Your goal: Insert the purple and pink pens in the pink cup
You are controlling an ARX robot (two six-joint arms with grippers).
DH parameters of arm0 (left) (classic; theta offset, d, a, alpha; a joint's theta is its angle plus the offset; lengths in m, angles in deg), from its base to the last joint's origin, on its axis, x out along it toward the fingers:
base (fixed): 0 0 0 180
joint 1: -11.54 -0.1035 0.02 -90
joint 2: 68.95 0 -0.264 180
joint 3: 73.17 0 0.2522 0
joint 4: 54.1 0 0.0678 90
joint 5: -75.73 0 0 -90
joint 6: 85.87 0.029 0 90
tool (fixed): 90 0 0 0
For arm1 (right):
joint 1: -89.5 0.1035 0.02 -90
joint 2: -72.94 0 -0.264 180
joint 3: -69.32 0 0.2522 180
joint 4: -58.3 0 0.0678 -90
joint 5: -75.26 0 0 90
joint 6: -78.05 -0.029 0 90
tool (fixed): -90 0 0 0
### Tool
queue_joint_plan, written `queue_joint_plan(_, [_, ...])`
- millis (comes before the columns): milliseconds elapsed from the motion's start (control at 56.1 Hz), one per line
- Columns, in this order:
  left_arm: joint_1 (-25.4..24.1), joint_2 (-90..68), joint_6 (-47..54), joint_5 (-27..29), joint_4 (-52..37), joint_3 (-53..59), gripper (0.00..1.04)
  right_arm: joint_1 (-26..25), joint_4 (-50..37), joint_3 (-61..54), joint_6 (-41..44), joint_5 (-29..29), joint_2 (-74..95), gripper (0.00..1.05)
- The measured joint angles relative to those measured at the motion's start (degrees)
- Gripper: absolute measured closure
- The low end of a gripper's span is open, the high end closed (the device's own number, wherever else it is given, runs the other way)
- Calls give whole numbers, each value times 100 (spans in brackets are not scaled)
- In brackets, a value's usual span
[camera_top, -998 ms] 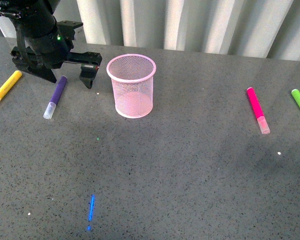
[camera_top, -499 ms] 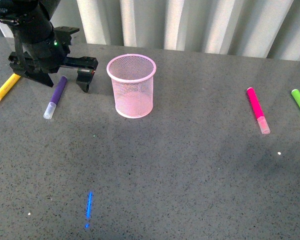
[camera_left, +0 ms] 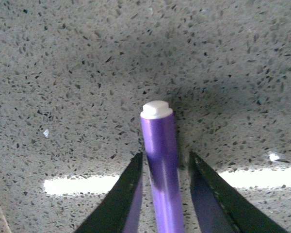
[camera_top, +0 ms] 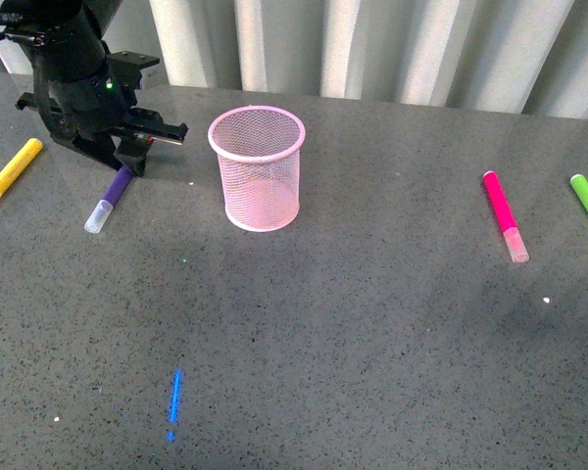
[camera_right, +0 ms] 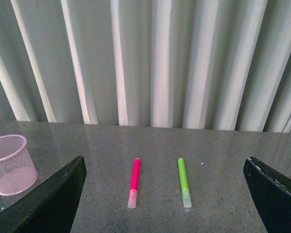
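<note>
Left pincer (camera_left: 165, 156) straddles the purple pen (camera_left: 157, 133).
Jaws spread either side of its barrel, so closing should pinch it; right pincer (camera_right: 165, 159) hangs spread, empty.

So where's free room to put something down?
Bare: the wide stretch between the pink cup and the pink pen, and the near part of the table. Crowded: left of the cup, where the left gripper straddles the purple pen near the yellow marker.

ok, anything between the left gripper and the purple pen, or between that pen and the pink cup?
Nothing visible. The left gripper has its open jaws on either side of the purple pen, and only bare tabletop lies between the pen and the pink cup.
</note>
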Motion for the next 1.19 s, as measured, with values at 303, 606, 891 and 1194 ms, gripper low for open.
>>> queue_joint_plan(303, [-122, 262, 103, -26, -227, 485, 93, 0, 0, 0, 0, 0, 0, 7])
queue_joint_plan(606, [70, 1134, 345, 87, -2232, 1915, 93, 0, 0, 0, 0, 0, 0, 7])
queue_joint_plan(891, [275, 2310, -114, -94, -3698, 2763, 93, 0, 0, 0, 0, 0, 0, 7])
queue_joint_plan(1194, [654, 3359, -1169, -109, -7014, 4610, 93, 0, 0, 0, 0, 0, 0, 7])
